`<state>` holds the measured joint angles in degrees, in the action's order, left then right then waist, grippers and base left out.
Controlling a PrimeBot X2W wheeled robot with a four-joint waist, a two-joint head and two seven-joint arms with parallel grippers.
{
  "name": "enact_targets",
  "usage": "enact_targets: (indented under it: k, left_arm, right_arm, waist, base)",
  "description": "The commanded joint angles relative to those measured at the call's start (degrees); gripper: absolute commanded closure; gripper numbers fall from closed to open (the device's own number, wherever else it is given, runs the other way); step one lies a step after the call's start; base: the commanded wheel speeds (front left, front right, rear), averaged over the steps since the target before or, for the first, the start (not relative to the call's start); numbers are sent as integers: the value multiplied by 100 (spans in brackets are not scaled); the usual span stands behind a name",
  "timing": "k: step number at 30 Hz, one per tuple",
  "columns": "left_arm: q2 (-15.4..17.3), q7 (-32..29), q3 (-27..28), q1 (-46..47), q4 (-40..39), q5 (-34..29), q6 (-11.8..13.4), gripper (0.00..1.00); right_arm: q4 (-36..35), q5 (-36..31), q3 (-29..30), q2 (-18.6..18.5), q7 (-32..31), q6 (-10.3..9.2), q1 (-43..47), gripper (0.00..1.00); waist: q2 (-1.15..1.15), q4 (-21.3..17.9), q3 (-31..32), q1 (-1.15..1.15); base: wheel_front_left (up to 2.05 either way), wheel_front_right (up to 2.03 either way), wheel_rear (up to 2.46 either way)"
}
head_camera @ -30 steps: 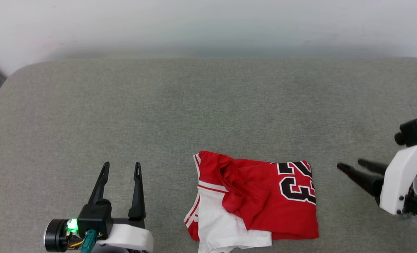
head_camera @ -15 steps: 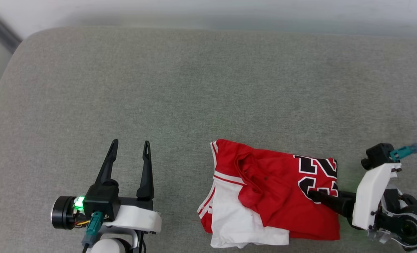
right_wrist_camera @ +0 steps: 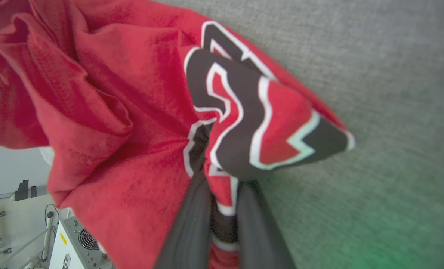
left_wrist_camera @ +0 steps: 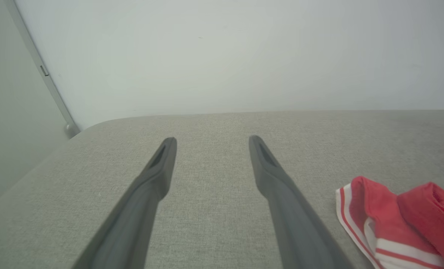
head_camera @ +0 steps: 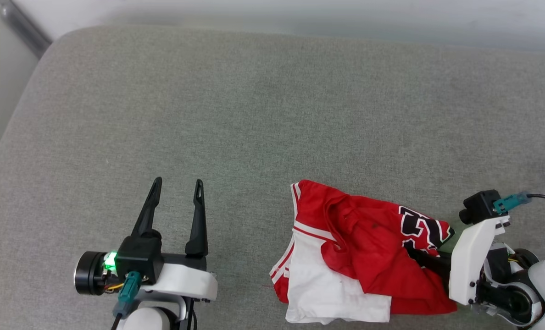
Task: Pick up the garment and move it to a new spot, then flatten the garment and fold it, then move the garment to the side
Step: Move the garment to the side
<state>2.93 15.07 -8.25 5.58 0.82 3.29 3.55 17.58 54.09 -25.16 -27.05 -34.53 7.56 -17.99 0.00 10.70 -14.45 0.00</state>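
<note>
Lower right of the head view: the garment (head_camera: pixel 359 247) lies bunched on the grey cushion (head_camera: pixel 254 114), half-folded, white cloth (head_camera: pixel 327 293) toward the bottom edge, striped trim (head_camera: pixel 295 201) along its left margin. Its right-hand edge, where the black number print (head_camera: pixel 421 229) sits, rises in a peak off the cushion. We read the cause plainly: the right gripper (head_camera: pixel 426 261) comes in from the lower right corner and has that edge pinched. Right wrist view bears it out: both dark fingers (right_wrist_camera: pixel 186 231) rise from bottom centre almost together, a fold of printed cloth wedged between them. So it is clamped on the garment, with no gap beyond the cloth's thickness. Left of the pinch, the remaining cloth drapes on the cushion. We judge this to be the pick-up ahead of the move to a new spot. Left gripper (head_camera: pixel 178 181), lower left of the head view, points up the frame with fingers well apart, holding nothing and touching nothing we can see. At lower right of its wrist view the garment's trimmed edge sits clear of those fingers. We take it to be parked out of the way.
</note>
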Motion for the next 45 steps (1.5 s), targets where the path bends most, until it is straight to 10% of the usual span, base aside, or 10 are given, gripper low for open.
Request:
enact_targets:
  k: [1,24,45]
  left_arm:
    - [-8,13,15,-62,12,21,26,0]
    - [-5,13,310,-384,-278,-6,73,0]
    - [173,13,474,607,-740,-285,-329,0]
  right_arm:
    - [148,-22,-241,58,-37,-13,144,100]
    - [-1926,-693,-1158,-2022,589,-9,-1341,100]
    - [930,-2014,279,-2388,1052,-10,-2589,100]
  waist:
    - [0,-8,81,0]
    - [0,-2116,255,0]
    - [0,-2256,-1440,0]
  base:
    - [0,0,0]
    - [0,0,0]
    - [0,0,0]
